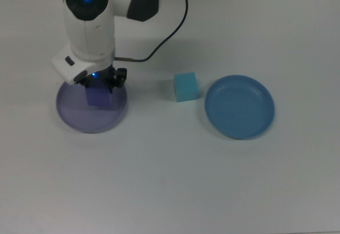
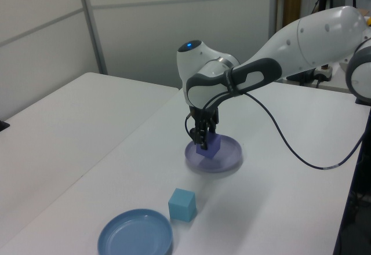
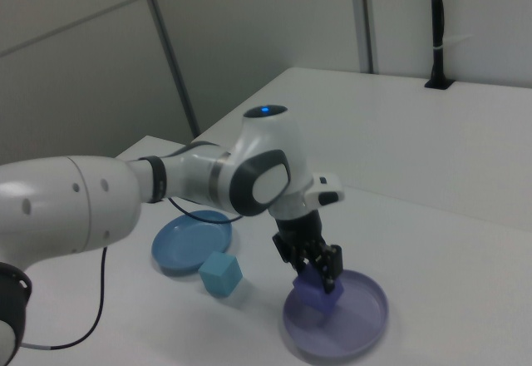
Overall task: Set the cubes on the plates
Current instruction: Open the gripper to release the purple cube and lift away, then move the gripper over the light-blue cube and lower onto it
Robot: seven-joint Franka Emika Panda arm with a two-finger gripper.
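My gripper (image 1: 98,82) (image 2: 204,142) (image 3: 317,276) is shut on the purple-blue cube (image 1: 99,97) (image 2: 209,145) (image 3: 316,298) and holds it over the pale lavender plate (image 1: 71,114) (image 2: 227,160) (image 3: 366,316), at the top view's left. I cannot tell whether the cube touches the plate or hangs just above it. The light turquoise cube (image 1: 186,86) (image 2: 182,204) (image 3: 220,273) stands on the white table between the two plates. At the top view's right lies the medium blue plate (image 1: 240,106) (image 2: 136,233) (image 3: 187,242), with nothing on it.
A black cable (image 1: 172,26) (image 2: 290,150) runs from the arm across the table behind the lavender plate. White partition walls (image 2: 174,23) stand behind the table. Beyond the table's far corner in the left view stands a desk with clutter (image 2: 324,75).
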